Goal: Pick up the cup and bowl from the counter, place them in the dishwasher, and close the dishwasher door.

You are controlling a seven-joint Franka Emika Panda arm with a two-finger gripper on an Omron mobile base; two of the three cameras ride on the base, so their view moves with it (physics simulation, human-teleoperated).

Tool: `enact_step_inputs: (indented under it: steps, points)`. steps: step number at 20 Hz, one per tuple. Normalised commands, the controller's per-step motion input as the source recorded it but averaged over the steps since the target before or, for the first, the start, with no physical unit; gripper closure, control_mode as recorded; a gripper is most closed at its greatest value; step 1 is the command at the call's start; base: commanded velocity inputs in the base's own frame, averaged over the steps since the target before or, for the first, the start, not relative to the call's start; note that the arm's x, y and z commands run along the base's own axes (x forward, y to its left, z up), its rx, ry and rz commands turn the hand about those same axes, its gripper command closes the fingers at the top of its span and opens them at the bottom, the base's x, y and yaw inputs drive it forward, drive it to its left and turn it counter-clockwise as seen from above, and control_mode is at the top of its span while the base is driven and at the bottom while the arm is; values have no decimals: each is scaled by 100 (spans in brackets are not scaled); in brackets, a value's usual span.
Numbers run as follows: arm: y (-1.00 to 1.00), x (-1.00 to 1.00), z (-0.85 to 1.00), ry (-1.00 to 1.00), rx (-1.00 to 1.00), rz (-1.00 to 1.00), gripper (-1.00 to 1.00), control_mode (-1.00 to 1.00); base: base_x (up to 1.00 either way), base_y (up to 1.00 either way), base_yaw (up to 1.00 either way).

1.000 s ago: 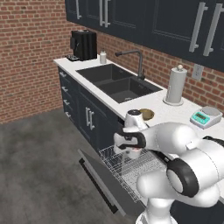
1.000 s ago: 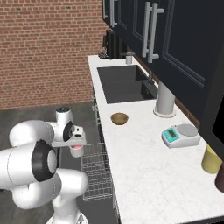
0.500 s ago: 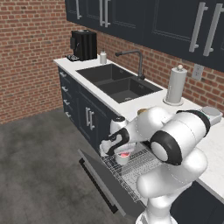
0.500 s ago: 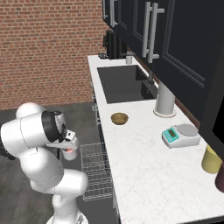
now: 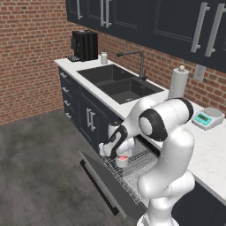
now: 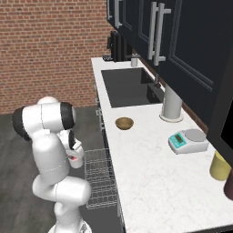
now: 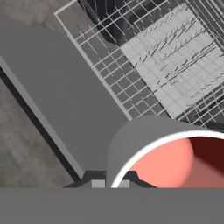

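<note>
Cup (image 5: 122,160) is clamped in my gripper (image 5: 120,158) right now, fingers pinched shut on its rim, and I've got it down low over the white wire rack (image 5: 132,164) that's pulled out of the dishwasher (image 5: 137,170). From the left base camera the cup sits upright with its pink inside showing, just above the near left part of the rack; I can't tell if the bottom is actually touching the wires. On the hand camera the cup (image 7: 162,153) takes up the lower right, white wall and red inside, with the rack's grid (image 7: 166,65) beyond it and the flat grey inner face of the dishwasher door (image 7: 57,92) running off to the left. That door (image 5: 110,185) is dropped partly open, tilted at an angle over the floor. The bowl (image 6: 124,123) is on the counter (image 6: 154,182) in the right base camera, sitting by itself near the front edge, between the sink (image 6: 127,86) and a small green kitchen scale (image 6: 187,140), well apart from the arm.
</note>
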Motion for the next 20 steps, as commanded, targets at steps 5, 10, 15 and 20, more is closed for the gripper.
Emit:
enact_step_inputs:
  steps: [5,10,15,20]
  points:
    - [0,40,-27,0,0,-17,100,-100,0,0,0]
    - [0,18,-18,-1,0,-13,100,-100,0,0,0]
    - [-3,0,-11,-12,0,-11,100,-100,0,0,0]
    - [-21,11,-9,-5,0,-8,100,-100,0,0,0]
